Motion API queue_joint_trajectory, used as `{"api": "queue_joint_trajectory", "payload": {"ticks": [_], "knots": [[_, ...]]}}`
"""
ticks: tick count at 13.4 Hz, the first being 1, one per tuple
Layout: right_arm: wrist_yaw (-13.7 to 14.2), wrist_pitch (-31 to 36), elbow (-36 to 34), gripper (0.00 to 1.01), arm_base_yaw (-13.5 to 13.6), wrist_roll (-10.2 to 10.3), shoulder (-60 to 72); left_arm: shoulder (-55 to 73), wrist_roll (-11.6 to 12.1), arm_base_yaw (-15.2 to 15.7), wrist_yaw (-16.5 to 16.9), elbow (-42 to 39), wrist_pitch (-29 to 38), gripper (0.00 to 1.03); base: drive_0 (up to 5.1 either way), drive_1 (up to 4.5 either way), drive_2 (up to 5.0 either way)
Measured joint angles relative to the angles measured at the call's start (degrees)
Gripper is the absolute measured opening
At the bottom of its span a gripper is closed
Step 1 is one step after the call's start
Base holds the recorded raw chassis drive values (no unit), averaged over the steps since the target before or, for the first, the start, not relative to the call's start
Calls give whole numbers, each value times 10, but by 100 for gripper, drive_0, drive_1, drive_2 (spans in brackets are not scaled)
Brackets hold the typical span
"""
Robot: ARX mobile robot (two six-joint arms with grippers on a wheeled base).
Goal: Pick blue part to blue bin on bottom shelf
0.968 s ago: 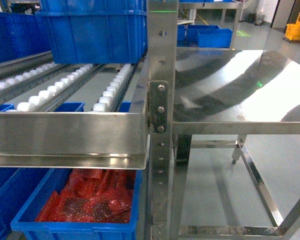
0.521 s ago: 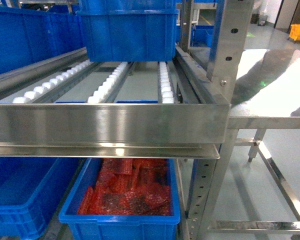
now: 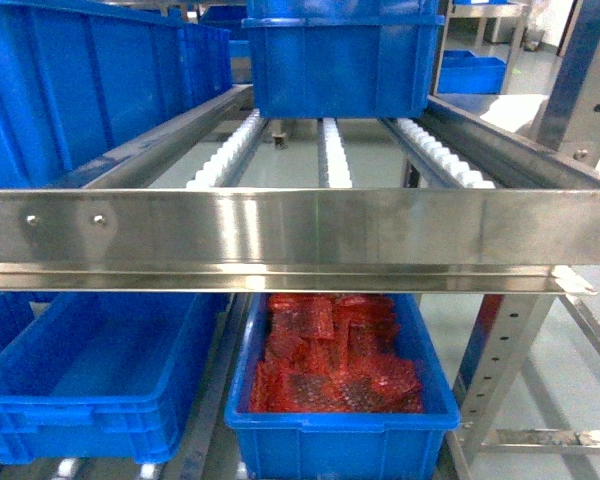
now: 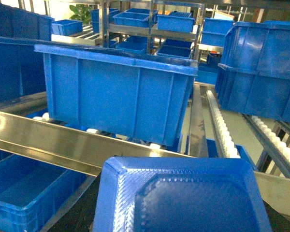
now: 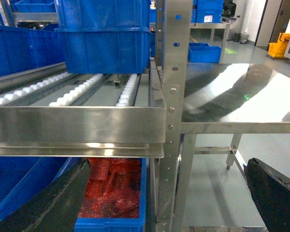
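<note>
Under the broad steel front bar [image 3: 300, 232] | empty bright-blue plastic bin [image 3: 90, 375] sits on the roller-railed bottom shelf [image 3: 215, 400], just beside the like bin of red mesh bags [image 3: 335, 360] | small navy-blue part: not visible | right pincer [image 5: 164, 203] fingers spread apart | left pincer: closed on a blue tray-like plastic piece [image 4: 183, 193]

Bottom shelf [image 3: 215, 400] under blue bin [image 3: 90, 375] and red-bag bin [image 3: 340, 420].
</note>
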Motion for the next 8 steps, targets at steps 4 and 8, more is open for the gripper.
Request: {"api": "queue_joint_trajectory", "payload": {"ticks": [4, 8], "knots": [[0, -1, 0, 98, 0, 0, 0, 0, 0, 0, 0, 0, 2, 43, -476, 110, 365], [0, 0, 0, 98, 0, 0, 0, 0, 0, 0, 0, 0, 0, 43, -476, 110, 365]]}}
